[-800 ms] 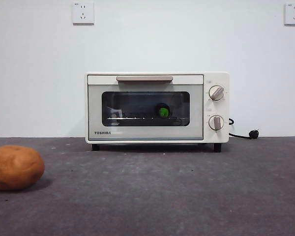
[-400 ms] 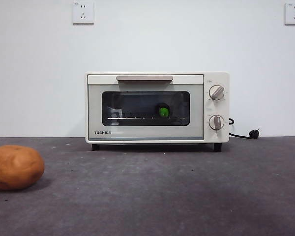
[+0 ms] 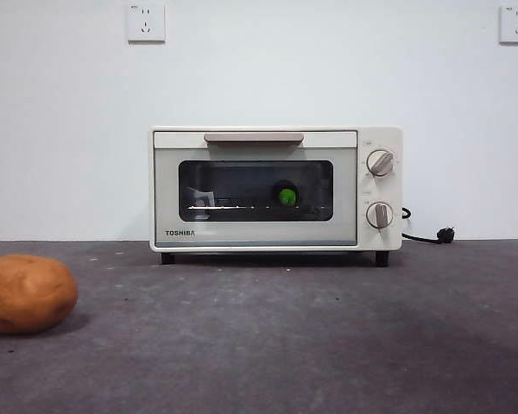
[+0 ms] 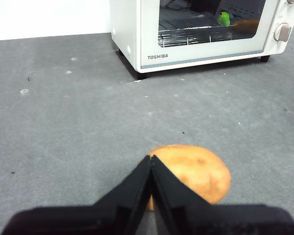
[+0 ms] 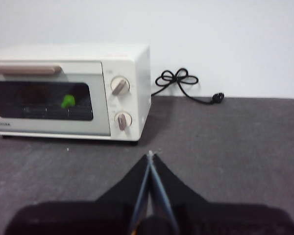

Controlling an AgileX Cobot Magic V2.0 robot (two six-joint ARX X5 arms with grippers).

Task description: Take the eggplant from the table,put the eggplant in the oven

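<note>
Nothing has shifted since the earlier front frames: oven, eggplant and potato keep their places.

Oven: cream-white TOSHIBA toaster oven, door closed, beige bar handle along the top of the door, two knobs at one side. Stands on the surface against a white wall.

Eggplant: inside the oven, on the wire rack, behind the dark glass. Front view shows a dark body with the green cap facing the glass; both wrist views show little more than the green cap.

Potato: round orange-brown lump on the surface, well apart from the oven, near one edge of the front view.

Left claw: clenched, jaws pressed tip to tip, holding nothing; tips overlap the potato in the left wrist view, contact not discernible. Not seen in the front view.

Right claw: clenched, empty, above bare surface, pointed toward the knob end of the oven. Not seen in the front view.

Power cord: black; the right wrist view shows it looped behind the oven, the front view only its plug end.

Wall sockets: two, front view only.
</note>
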